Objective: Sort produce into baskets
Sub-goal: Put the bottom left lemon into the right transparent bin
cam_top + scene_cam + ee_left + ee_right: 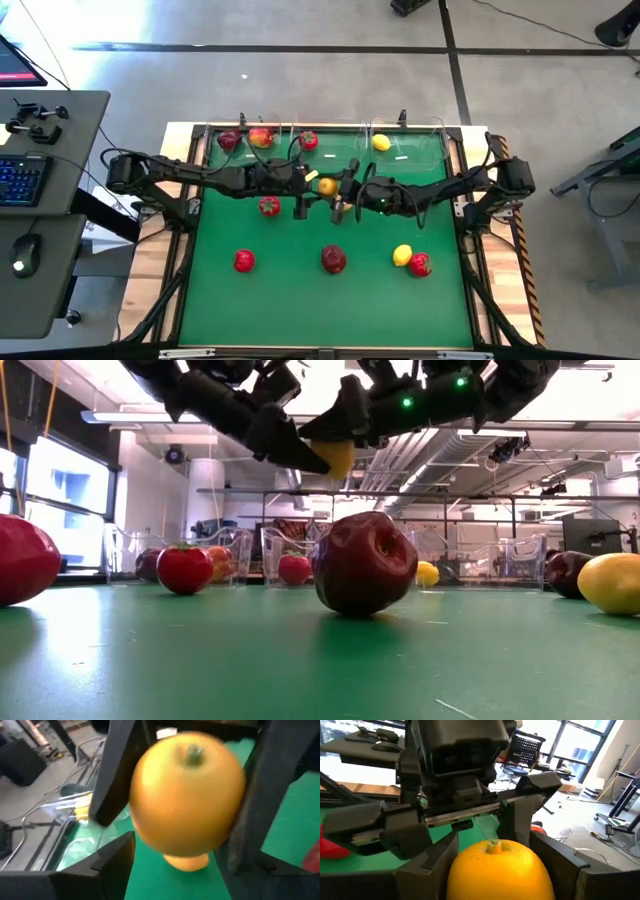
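From above, the left claw (312, 186) and the right claw (345, 190) met over the green mat (290, 280) at the table's middle, with a yellow-orange fruit (327, 186) between them. In the right wrist view, the right claw (505, 870) gripped the fruit (498, 868). In the left wrist view, the left claw's fingers (112, 780) stood apart beside it, and the clear baskets (330, 140) sat at 9 o'clock.

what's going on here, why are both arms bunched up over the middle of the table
The two arms meet above the green mat with a yellow-orange fruit between them, apparently passing it. The right gripper is closed around it; the left gripper straddles it with its fingers spread. Some produce already sits in the clear baskets at the far edge, and several fruits lie loose on the mat.
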`<act>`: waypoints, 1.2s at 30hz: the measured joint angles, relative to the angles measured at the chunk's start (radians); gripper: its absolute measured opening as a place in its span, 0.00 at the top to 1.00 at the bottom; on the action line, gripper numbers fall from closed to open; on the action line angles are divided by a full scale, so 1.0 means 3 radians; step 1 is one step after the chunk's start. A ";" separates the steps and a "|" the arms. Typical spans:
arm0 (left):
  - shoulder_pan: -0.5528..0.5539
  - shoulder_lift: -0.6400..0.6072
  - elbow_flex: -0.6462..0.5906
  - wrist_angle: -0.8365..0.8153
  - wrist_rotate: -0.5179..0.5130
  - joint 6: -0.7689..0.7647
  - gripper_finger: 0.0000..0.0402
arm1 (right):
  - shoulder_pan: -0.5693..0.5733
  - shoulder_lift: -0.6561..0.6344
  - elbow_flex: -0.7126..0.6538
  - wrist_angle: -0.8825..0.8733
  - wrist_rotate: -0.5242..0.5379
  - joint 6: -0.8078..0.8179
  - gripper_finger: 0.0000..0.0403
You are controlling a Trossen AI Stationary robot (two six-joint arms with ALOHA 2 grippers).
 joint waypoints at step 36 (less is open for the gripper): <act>0.0003 -0.0065 -0.0005 -0.0291 -0.0343 0.0111 0.33 | -0.2533 -0.0671 -0.0085 -0.2190 -0.0046 0.0570 0.48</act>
